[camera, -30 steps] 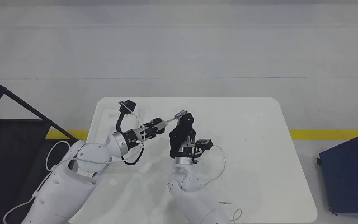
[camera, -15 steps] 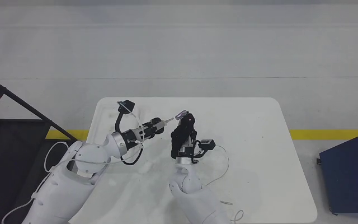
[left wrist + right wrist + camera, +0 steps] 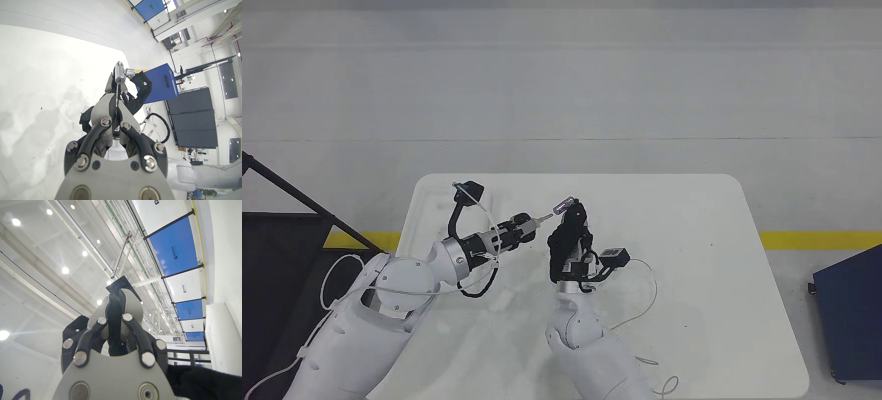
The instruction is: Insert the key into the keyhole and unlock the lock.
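My left gripper (image 3: 115, 106) is shut on the key (image 3: 118, 92), whose thin blade points straight at the keyhole (image 3: 119, 81) in the face of the silver lock cylinder (image 3: 119, 73). The blade's tip is just short of the keyhole. The lock's black fabric-covered cable (image 3: 142, 87) loops away behind the cylinder. My right gripper (image 3: 117, 298) points upward and is shut on that black cable (image 3: 114, 315), holding the lock above the table. From the top, the left gripper (image 3: 525, 226), key (image 3: 545, 214), lock cylinder (image 3: 564, 206) and right gripper (image 3: 570, 225) line up over the white table (image 3: 692, 260).
A thin white cable (image 3: 637, 295) trails from the right wrist across the table. A blue cabinet (image 3: 852, 310) stands on the floor to the right, and a black frame (image 3: 282, 190) on the left.
Almost nothing differs. The key has drawn back a little from the lock's face, and both arms have shifted only very slightly.
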Motion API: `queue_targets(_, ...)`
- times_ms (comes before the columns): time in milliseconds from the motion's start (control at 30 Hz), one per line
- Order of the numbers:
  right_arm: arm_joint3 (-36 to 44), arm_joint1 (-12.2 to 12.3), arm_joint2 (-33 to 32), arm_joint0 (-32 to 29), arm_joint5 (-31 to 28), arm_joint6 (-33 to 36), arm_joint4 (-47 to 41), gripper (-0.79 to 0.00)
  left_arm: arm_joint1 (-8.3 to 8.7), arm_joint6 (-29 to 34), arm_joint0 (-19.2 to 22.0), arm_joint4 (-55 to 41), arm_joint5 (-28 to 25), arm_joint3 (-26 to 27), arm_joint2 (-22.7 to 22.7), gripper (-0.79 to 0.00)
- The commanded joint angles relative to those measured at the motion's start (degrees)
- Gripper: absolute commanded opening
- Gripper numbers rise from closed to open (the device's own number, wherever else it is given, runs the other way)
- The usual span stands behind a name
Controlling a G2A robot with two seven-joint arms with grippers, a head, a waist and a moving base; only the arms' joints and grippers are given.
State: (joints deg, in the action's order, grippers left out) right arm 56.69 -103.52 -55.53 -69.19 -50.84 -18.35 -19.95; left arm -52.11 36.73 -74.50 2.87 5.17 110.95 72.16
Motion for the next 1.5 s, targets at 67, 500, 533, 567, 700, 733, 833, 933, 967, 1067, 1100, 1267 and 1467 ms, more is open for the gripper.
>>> queue_targets(67,-0.1,0.0,0.0,0.0,0.1,-1.0,1.3,-0.785,-0.15,-0.1,0.0,0.3,-0.1,0.0,-0.1,-0.785)
queue_targets(500,-0.1,0.0,0.0,0.0,0.1,-1.0,1.3,-0.785,-0.72,0.0,0.8,0.1,0.7,-0.8,-0.2,-0.785)
queue_targets(533,-0.1,0.0,0.0,0.0,0.1,-1.0,1.3,-0.785,-0.78,0.1,1.0,0.1,0.7,-0.9,-0.3,-0.785)
queue_targets(567,-0.1,0.0,0.0,0.0,0.1,-1.0,1.3,-0.785,-0.83,0.1,1.2,0.0,0.8,-1.1,-0.4,-0.785)
queue_targets(700,-0.1,0.0,0.0,0.0,0.1,-1.0,1.3,-0.785,-1.05,0.2,1.5,0.0,0.8,-1.5,-0.8,-0.785)
queue_targets(733,-0.1,0.0,0.0,0.0,0.1,-1.0,1.3,-0.785,-1.09,0.2,1.5,0.0,0.8,-1.5,-0.8,-0.785)
queue_targets(833,-0.1,0.0,0.0,0.0,0.1,-1.0,1.3,-0.785,-1.19,0.2,1.4,0.0,0.8,-1.4,-0.9,-0.785)
queue_targets(933,-0.1,0.0,0.0,0.0,0.1,-1.0,1.3,-0.785,-1.27,0.4,1.3,0.2,0.7,-1.1,-0.8,-0.785)
queue_targets(967,-0.1,0.0,0.0,0.0,0.1,-1.0,1.3,-0.785,-1.29,0.4,1.2,0.2,0.7,-1.1,-0.7,-0.785)
queue_targets(1067,-0.1,0.0,0.0,0.0,0.1,-1.0,1.3,-0.785,-1.36,0.4,1.0,0.4,0.6,-0.9,-0.6,-0.785)
queue_targets(1100,-0.1,0.0,0.0,0.0,0.1,-1.0,1.3,-0.785,-1.38,0.4,1.0,0.4,0.6,-0.8,-0.5,-0.785)
queue_targets(1267,-0.1,0.0,0.0,0.0,0.1,-1.0,1.3,-0.785,-1.50,0.5,0.8,0.7,0.7,-0.6,-0.3,-0.785)
queue_targets(1467,-0.1,0.0,0.0,0.0,0.1,-1.0,1.3,-0.785,-1.69,0.6,1.1,1.0,1.0,-0.8,-0.3,-0.785)
